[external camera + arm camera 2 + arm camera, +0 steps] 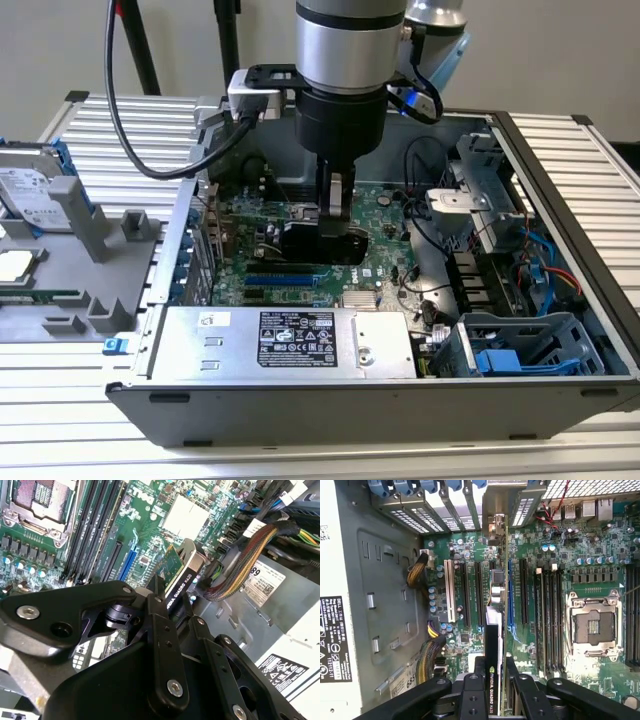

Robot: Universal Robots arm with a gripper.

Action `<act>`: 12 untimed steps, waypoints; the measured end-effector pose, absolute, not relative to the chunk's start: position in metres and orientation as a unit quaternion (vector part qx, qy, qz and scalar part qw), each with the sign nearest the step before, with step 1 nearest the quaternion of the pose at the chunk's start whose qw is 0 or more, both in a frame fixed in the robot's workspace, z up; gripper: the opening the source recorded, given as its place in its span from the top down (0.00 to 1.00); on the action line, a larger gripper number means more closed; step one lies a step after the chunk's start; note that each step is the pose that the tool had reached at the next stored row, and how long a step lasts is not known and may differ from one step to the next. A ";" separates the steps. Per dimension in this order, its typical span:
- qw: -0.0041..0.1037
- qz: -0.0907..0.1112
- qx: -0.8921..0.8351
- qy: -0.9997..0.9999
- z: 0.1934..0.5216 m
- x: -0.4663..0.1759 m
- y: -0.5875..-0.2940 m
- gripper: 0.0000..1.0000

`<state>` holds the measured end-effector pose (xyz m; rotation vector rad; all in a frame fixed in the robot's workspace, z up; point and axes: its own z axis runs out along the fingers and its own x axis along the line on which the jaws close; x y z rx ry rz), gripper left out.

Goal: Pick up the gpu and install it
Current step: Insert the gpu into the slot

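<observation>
- Black on one face and green on the other, the thin flat gpu card (492, 645) stands on edge in your black metal gripper (492, 692), whose fingers are clamped on it.
- You see its long axis running along the blue plastic slot (510, 597) on the large green motherboard (600, 545).
- Your gripper leaves the card's rear end in view.
- In the exterior view, the card (325, 243) sits at 12 o'clock from the grey sheet-metal power supply box (285, 340).

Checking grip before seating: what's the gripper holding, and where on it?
The gripper holds the gpu near the middle of its long edge, fingers on both faces, above the motherboard.
</observation>
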<state>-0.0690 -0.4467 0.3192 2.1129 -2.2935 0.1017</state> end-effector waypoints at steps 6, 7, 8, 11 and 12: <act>0.011 0.033 0.677 -0.735 0.319 -0.069 -0.447 1.00; 0.011 0.033 0.677 -0.735 0.319 -0.069 -0.447 1.00; 0.011 0.033 0.677 -0.735 0.319 -0.069 -0.447 1.00; 0.011 0.033 0.677 -0.735 0.318 -0.069 -0.447 1.00; 0.011 0.033 0.677 -0.735 0.318 -0.069 -0.447 1.00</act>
